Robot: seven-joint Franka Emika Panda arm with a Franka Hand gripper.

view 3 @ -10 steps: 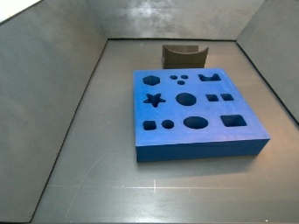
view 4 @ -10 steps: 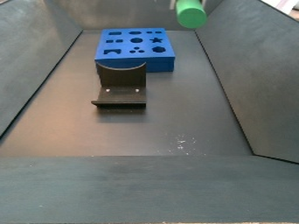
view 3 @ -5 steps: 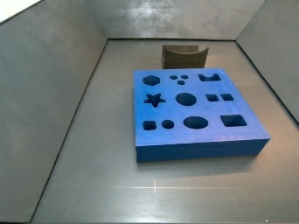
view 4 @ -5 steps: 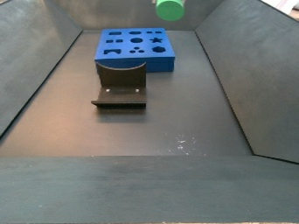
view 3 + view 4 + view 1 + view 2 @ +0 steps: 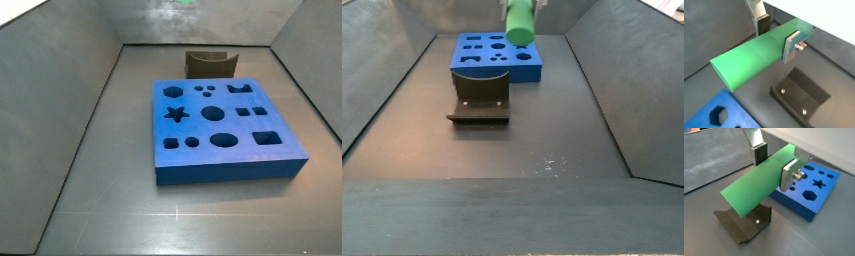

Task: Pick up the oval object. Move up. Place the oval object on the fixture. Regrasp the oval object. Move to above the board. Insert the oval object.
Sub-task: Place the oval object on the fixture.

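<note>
The gripper is up in the air, its jaws squeezing the oval object tight. To set it down well, go slowly and lay the green peg right in the curved notch of the fixture, and only then let go.

Opposed side views; shared board

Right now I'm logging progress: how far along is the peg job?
Pickup looks done: the end effector is shut on the green oval peg, held in the air. In hand: carrying it; the fixture lies below, its notch bare. Left: placing there, regrasping, inserting into the blue board.
</note>
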